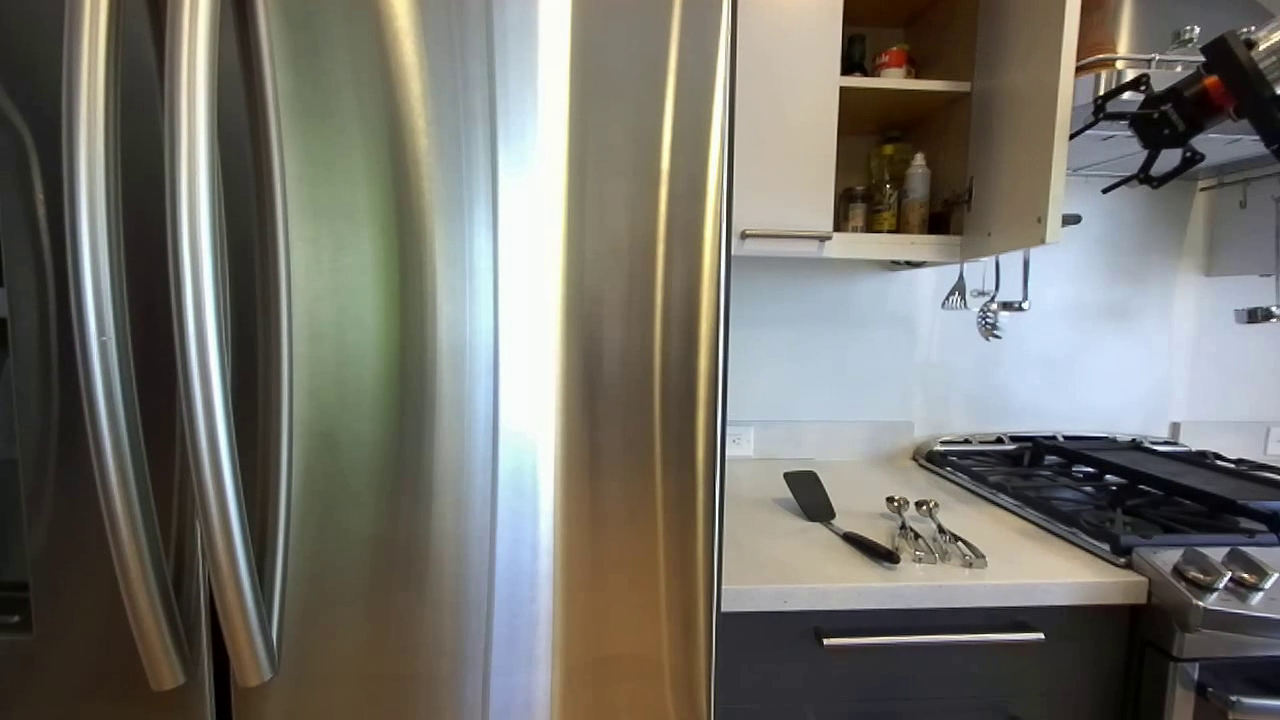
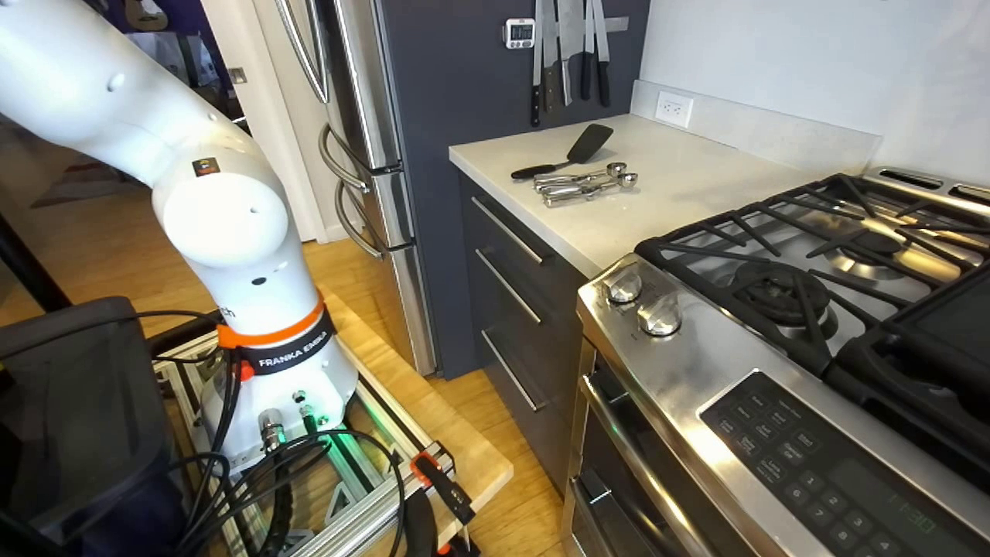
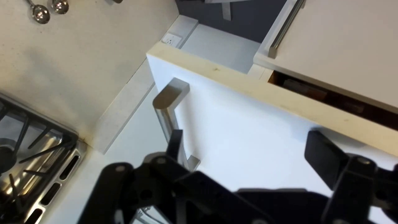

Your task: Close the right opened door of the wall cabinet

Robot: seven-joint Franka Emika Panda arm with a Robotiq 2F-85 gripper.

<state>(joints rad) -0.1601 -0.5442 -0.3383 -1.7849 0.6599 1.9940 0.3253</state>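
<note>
The right door of the wall cabinet stands swung open, its inner side facing this exterior view. In the wrist view the white outer face of the door fills the middle. Its metal bar handle is at the left, partly behind a finger. My gripper is open and empty on the outer side of the door, its fingers pointing at that face. In the wrist view the gripper's fingers are wide apart in front of the door. The right fingertip is very close to it; I cannot tell if it touches.
The left cabinet door is shut. Bottles and jars stand on the shelves. Utensils hang below. A range hood is behind the gripper. A stove and a counter with a spatula and scoops lie below.
</note>
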